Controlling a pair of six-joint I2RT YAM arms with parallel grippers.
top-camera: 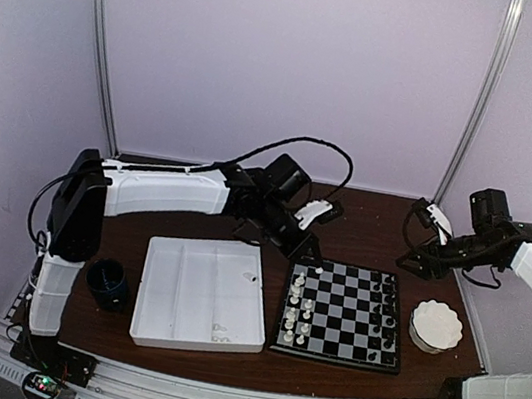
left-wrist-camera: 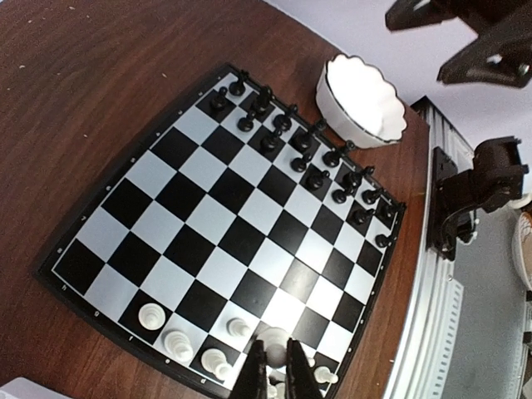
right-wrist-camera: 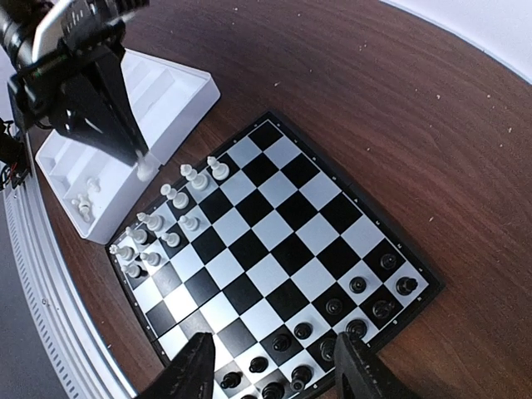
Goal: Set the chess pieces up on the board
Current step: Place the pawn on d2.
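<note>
Left arm reaches from its base across the dark brown wooden table (top-camera: 372, 232) to the far left corner of the small black-and-white checkered chessboard with a thin black rim (top-camera: 351, 304). Left gripper (left-wrist-camera: 276, 366): fingers drawn tight together, clamped on one small white plastic chess piece (left-wrist-camera: 273, 337) with a round top. The piece hangs at the white end of the board, by the corner. Its foot does not touch a square. Other tiny white chessmen (top-camera: 302, 306) stand on the board's left side in two ragged files, with gaps among them. Tiny black chessmen (top-camera: 386, 315) fill the two files on the right side and look evenly lined up. The middle of the board is bare squares. Right arm comes in from the right. Right gripper (right-wrist-camera: 274, 353) hovers above the black end of the board, fingers spread well apart, nothing between them. A white rectangular plastic tray with long compartments (top-camera: 181, 287) lies just left of the board, close to its edge. A few small white pieces (right-wrist-camera: 83, 204) lie in a near compartment, too small to tell which kind. A white scalloped bowl (top-camera: 437, 323) sits just right of the board, beside the black files. A dark blue cup (top-camera: 109, 283) stands left of the tray, near the left arm's upright link.
</note>
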